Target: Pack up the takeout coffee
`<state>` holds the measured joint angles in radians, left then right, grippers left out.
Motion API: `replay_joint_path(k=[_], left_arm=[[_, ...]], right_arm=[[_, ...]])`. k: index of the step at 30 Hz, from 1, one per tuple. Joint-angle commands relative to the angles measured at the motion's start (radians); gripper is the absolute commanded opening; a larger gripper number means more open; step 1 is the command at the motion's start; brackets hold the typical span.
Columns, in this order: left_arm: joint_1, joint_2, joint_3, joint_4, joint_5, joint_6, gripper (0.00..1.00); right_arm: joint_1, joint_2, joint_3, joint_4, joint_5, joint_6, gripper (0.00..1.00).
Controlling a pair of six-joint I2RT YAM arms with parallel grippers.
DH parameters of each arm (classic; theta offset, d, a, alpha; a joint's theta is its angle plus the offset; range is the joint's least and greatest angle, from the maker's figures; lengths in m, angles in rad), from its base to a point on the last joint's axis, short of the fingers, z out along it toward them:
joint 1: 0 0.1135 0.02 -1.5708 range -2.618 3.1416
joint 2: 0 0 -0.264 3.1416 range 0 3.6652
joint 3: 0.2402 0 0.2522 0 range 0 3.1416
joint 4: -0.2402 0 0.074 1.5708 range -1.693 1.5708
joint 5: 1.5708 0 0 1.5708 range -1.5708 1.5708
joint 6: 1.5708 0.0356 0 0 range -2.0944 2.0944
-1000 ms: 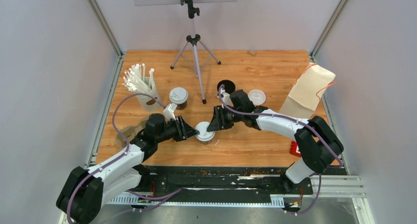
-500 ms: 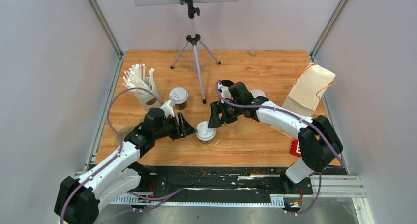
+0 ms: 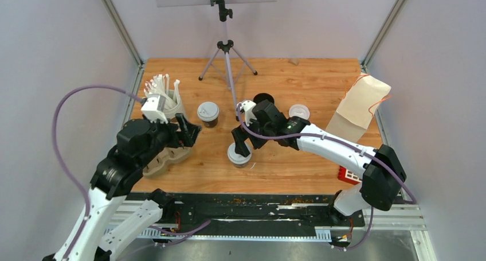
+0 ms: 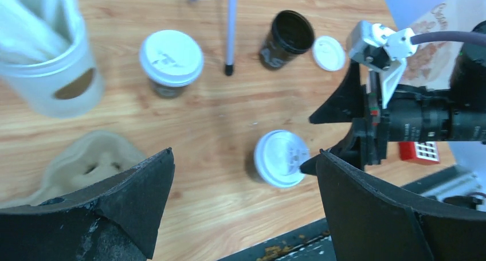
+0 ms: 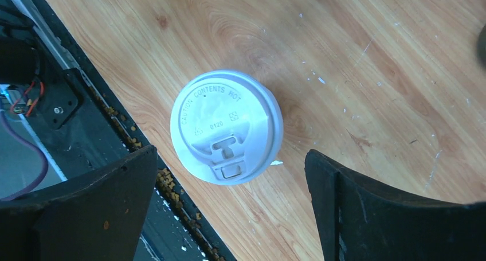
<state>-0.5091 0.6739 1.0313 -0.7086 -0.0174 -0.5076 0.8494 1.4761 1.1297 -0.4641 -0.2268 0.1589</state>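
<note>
Jaws wide on right gripper (image 3: 245,144) and withdrawn left gripper (image 3: 188,131), lidded cup (image 3: 238,156) now free.

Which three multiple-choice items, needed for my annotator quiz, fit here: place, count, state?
1. The loose round white plastic lid lies: A atop the open black paper cup; B inside that cup; C on the wooden table beside it.
2. Lidded black paper cups: A one; B two; C three.
3. Fingers of the right gripper are: A open, empty; B shut on a cup; C shut on the lid.
C, lid flat on wood; B, near lidded cup and far lidded cup; A, fingers apart, touching nothing.
</note>
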Motion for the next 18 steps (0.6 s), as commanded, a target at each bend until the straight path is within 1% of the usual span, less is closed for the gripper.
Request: replay_joint_path(k=[1, 6, 8, 18], left_arm=[[-0.002, -0.108, 0.001, -0.150, -0.179, 0.117, 1.00], [-0.002, -0.255, -0.095, -0.100, -0.198, 0.108, 1.00], [-0.002, -0.285, -0.121, -0.092, -0.194, 0.099, 1.00], [-0.002, -0.311, -0.172, -0.100, -0.194, 0.088, 1.00]], right_arm=[[0.058, 0.032, 0.082, -0.021, 0.136, -0.059, 0.99], [0.105, 0.088, 0.125, -0.043, 0.165, -0.080, 1.00], [0.116, 0.103, 0.131, -0.048, 0.171, -0.084, 1.00], [0.154, 0.148, 0.146, -0.076, 0.226, -0.104, 0.98]])
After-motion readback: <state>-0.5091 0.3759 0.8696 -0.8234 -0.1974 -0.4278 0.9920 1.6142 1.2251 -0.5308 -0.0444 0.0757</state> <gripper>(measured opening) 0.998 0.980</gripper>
